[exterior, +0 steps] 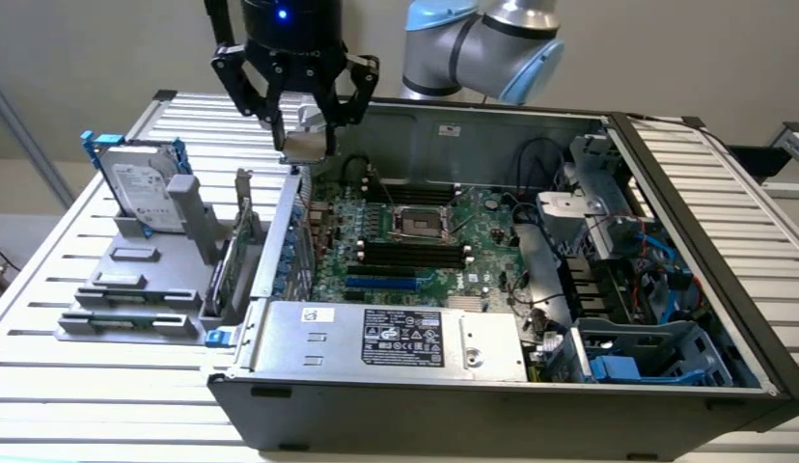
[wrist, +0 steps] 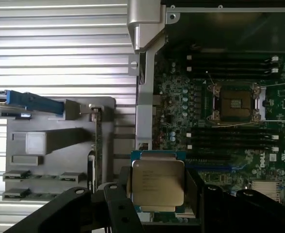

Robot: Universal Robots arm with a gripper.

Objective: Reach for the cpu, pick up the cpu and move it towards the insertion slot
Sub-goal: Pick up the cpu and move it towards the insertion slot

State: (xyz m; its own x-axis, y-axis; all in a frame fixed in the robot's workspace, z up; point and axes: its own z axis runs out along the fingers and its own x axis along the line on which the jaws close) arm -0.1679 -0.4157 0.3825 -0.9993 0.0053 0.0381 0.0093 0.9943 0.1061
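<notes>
Step in hand: carry phase. Gripper [exterior: 296,121] is clamped on the cpu [wrist: 157,183], fingers either side of the chip, holding it in the air. In the exterior view it hangs over the case's edge on that view's left, just above the wall between the rack [exterior: 149,280] and the board [exterior: 413,241]. Pick looks done; cpu is off the rack and clear of everything below.

Slot [exterior: 422,224] sits mid-board, lid frame up, dark centre bare, well apart from the chip, toward the exterior view's right and lower. Drive [exterior: 145,188] stands untouched in the rack.

Next move, as I judge: needs travel across the board to above the slot, chip kept flat and square to the socket, w/ no snag on the case wall.
</notes>
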